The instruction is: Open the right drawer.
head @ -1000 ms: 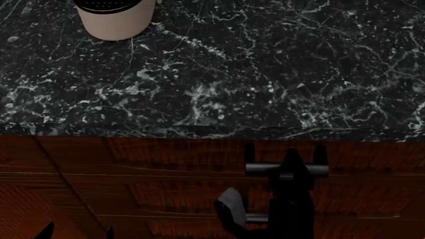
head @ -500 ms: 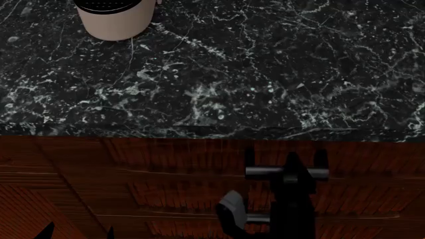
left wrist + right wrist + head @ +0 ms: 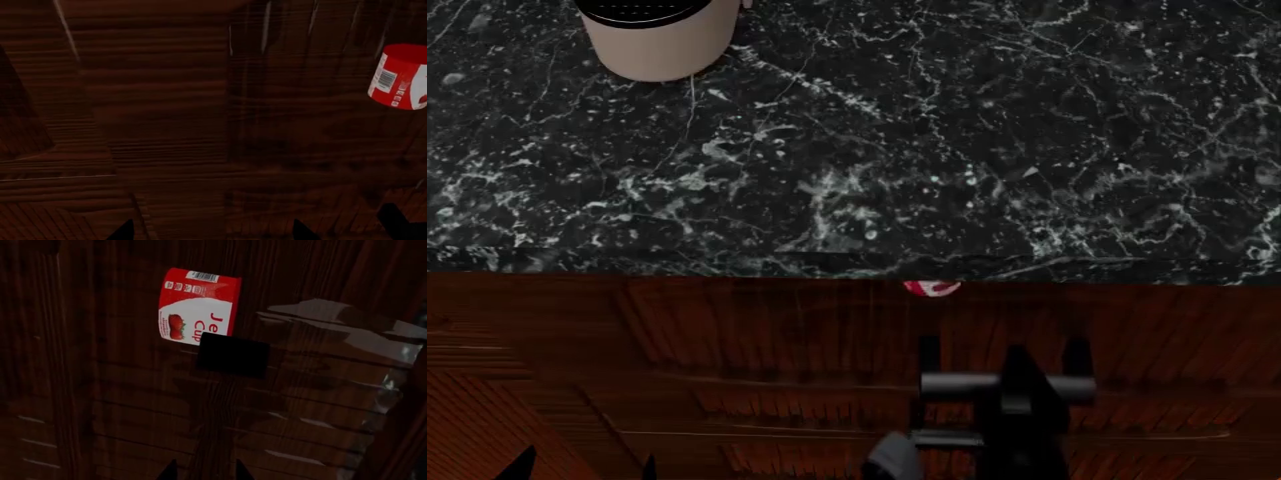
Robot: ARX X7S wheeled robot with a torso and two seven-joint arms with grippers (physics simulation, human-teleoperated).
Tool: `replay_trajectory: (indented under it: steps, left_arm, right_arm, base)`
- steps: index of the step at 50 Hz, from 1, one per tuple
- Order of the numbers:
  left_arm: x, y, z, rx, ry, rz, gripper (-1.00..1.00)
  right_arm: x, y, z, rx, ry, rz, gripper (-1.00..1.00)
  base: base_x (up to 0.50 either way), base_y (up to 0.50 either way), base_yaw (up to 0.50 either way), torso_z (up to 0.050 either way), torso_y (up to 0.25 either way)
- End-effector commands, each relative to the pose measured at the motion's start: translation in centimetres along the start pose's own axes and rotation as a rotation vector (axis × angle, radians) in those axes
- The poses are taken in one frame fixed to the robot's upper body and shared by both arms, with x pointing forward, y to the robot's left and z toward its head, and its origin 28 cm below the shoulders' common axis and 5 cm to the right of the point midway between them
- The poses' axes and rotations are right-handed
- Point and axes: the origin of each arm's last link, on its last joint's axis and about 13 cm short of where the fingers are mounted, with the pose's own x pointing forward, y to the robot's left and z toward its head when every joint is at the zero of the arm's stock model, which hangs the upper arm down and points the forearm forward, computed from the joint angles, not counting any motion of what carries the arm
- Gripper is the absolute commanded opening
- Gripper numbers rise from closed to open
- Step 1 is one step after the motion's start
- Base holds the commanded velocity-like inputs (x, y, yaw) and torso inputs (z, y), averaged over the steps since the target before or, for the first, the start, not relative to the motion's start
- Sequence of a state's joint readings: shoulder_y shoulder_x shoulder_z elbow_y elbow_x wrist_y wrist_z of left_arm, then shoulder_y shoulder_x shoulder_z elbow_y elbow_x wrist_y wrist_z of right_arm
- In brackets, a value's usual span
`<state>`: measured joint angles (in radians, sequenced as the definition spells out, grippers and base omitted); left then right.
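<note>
The right drawer (image 3: 774,340) is dark reddish-brown wood and stands pulled partly out from under the black marble countertop (image 3: 961,150). Its silver bar handle (image 3: 950,385) sits on two black posts. My right gripper (image 3: 1012,398) is shut on that handle at its middle; in the right wrist view its fingertips (image 3: 204,471) stand close together over the drawer's wood-grain inside. My left gripper (image 3: 583,468) is open and empty at the lower left, beside the drawer; its tips (image 3: 212,232) are wide apart.
A red and white jelly cup (image 3: 198,305) lies inside the drawer; it also shows in the left wrist view (image 3: 399,76) and at the counter's edge (image 3: 932,289). Pale reflections show on the wood beside it. A white canister (image 3: 661,35) stands on the counter, far left.
The drawer has slid out towards me with my right gripper on its handle. The handle is lower in the head view, and the red cup has come into sight at the counter's edge.
</note>
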<state>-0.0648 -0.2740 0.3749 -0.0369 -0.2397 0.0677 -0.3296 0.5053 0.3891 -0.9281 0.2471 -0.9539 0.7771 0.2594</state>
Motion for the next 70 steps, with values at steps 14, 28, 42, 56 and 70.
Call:
replay_trajectory:
  steps: [14, 28, 42, 56, 70]
  left_arm:
    - [-0.1, 0.0, 0.0, -0.001, -0.003, 0.001, 1.0]
    - [0.0, 0.0, 0.0, -0.001, -0.002, 0.002, 1.0]
    - [0.0, 0.0, -0.1, 0.0, -0.002, 0.001, 1.0]
    - [-0.1, 0.0, 0.0, 0.0, -0.004, 0.0, 1.0]
    - [0.1, 0.1, -0.2, 0.0, -0.004, 0.0, 1.0]
  right_arm:
    - [-2.6, -1.1, 1.2, -0.036, -0.08, -0.071, -1.0]
    - [-3.5, -1.6, 1.0, -0.052, -0.078, -0.082, -1.0]
    - [-3.5, -1.6, 0.9, -0.051, -0.062, -0.075, -1.0]
    - [-3.6, -1.5, 0.9, -0.048, -0.062, -0.072, -1.0]
    - [-3.5, -1.3, 0.9, -0.059, -0.063, -0.071, -1.0]
  base:
    - [0.0, 0.0, 0.0, 0.0, 0.0]
    - [0.0, 0.0, 0.0, 0.0, 0.0]
    - [-0.01, 0.0, 0.0, 0.0, 0.0]
    - [-0.17, 0.0, 0.0, 0.001, 0.001]
    - [-0.2, 0.0, 0.0, 0.0, 0.001]
